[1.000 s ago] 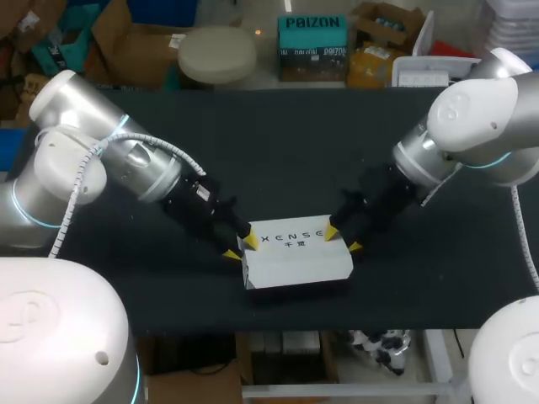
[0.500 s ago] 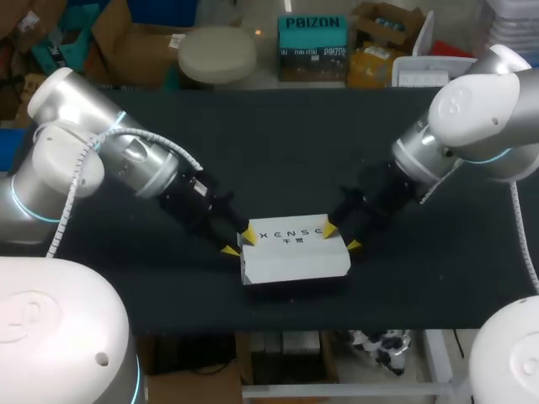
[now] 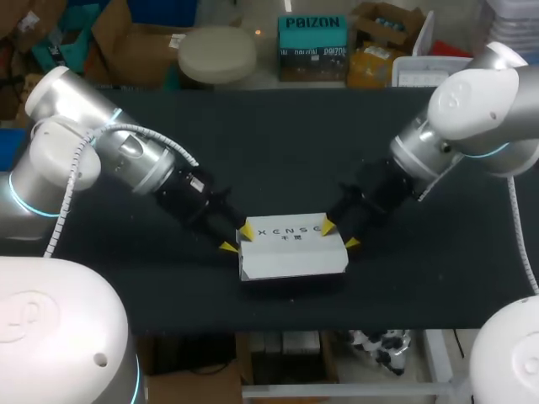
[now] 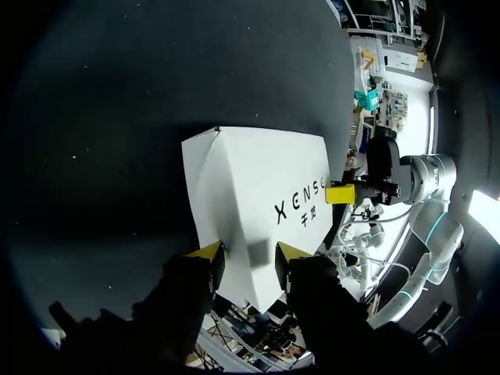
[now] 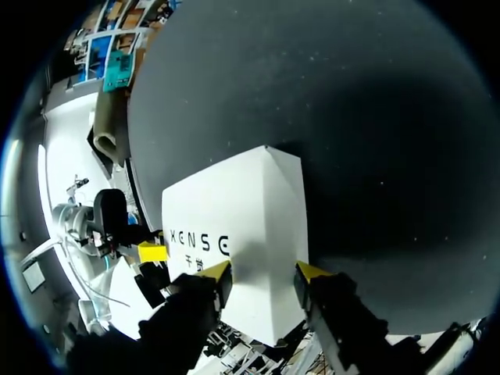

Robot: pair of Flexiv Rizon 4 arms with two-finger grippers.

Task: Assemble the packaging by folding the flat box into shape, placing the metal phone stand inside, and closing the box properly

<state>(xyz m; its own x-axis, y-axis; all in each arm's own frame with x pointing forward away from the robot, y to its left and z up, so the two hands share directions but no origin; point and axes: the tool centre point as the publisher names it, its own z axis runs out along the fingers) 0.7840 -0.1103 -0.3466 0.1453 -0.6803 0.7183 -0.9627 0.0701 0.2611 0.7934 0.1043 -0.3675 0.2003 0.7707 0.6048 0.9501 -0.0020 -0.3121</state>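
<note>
Change over the last 1 s: the box point(image 3: 293, 252) has slid a little toward the table's far edge and toward your left arm's side. Both arms went with it, so the 2 sets of fingers sit at the same ends as before. My reading is that you are squaring a finished package, not folding, and the task is likely near its end.

The box lies flat at the middle of the table point(image 3: 278, 143), with the lid down and no flap standing. The phone stand is not visible and is presumably inside.

Left fingers point(image 3: 246, 230): parted at a medium gap, astride the box's left end edge. Right fingers point(image 3: 327, 225): same gap, astride the right end. A true pinch can't be confirmed.

Materials: smooth white card with crisp creases, a low rectangular shape, dark print on top. The table cover is matte black and faintly speckled.
</note>
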